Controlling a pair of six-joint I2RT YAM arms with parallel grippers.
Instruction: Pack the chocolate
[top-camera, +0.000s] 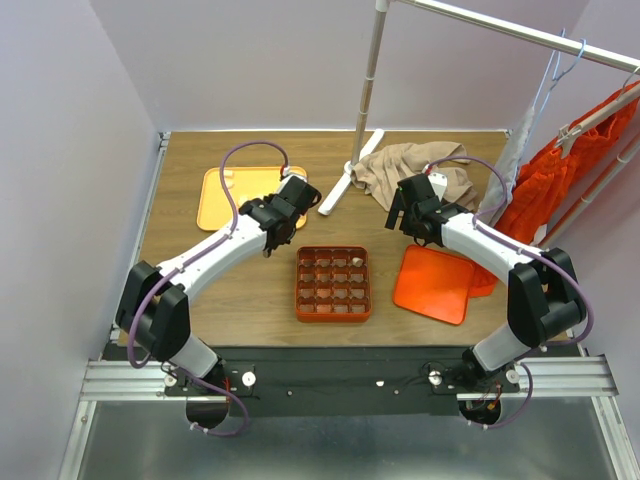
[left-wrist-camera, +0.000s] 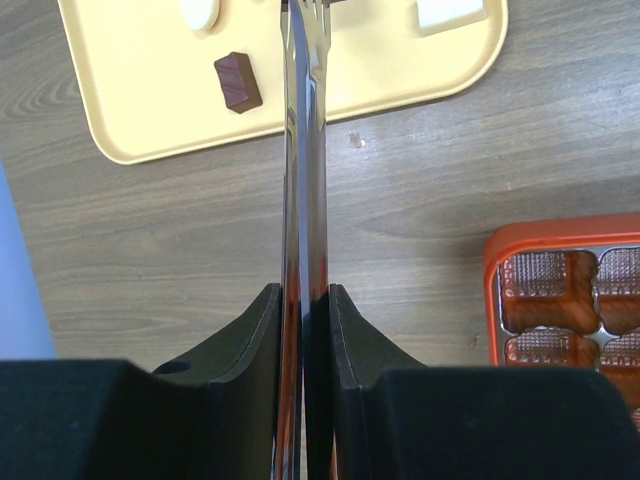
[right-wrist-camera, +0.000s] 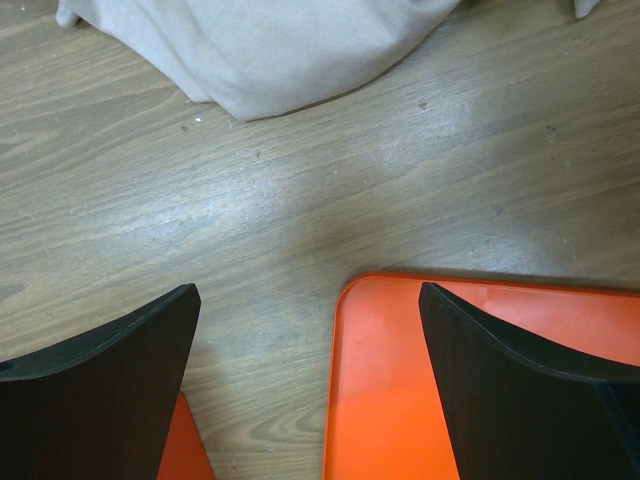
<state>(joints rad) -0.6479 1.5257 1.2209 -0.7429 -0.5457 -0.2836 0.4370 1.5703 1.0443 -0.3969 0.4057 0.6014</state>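
Wood-grain worktop (top-camera: 250, 300) is boxed in by plain lavender walls. Left hand (left-wrist-camera: 305, 290) is pressed together on a thin, mirror-shiny metal utensil (left-wrist-camera: 303, 150), seen edge-on, with tines just made out at its far end over the yellow tray (left-wrist-camera: 150, 110). Chocolate is found mostly on that tray: a brown piece (left-wrist-camera: 238, 82), glossy, blocky and ridged on top, lies just left of the utensil; a cream piece (left-wrist-camera: 200, 12), smooth and rounded, is cut off by the frame edge; a white squarish piece (left-wrist-camera: 450, 12) sits at the far right. One pale piece is seated in a cell of the orange gridded box (left-wrist-camera: 495, 290), rigid plastic with textured cell floors. Right hand (right-wrist-camera: 308, 300) is spread wide, nothing pinched, over the flat orange tray (right-wrist-camera: 400, 400), slick with a rounded corner; crumpled beige cloth (right-wrist-camera: 290, 50) lies beyond.

Step judged: brown piece to be lifted with the utensil. Tines should be kept low and slid under it slowly, since the tray looks slippery and the piece could be pushed away. Utensil should be held level on the carry, and an empty cell aimed at
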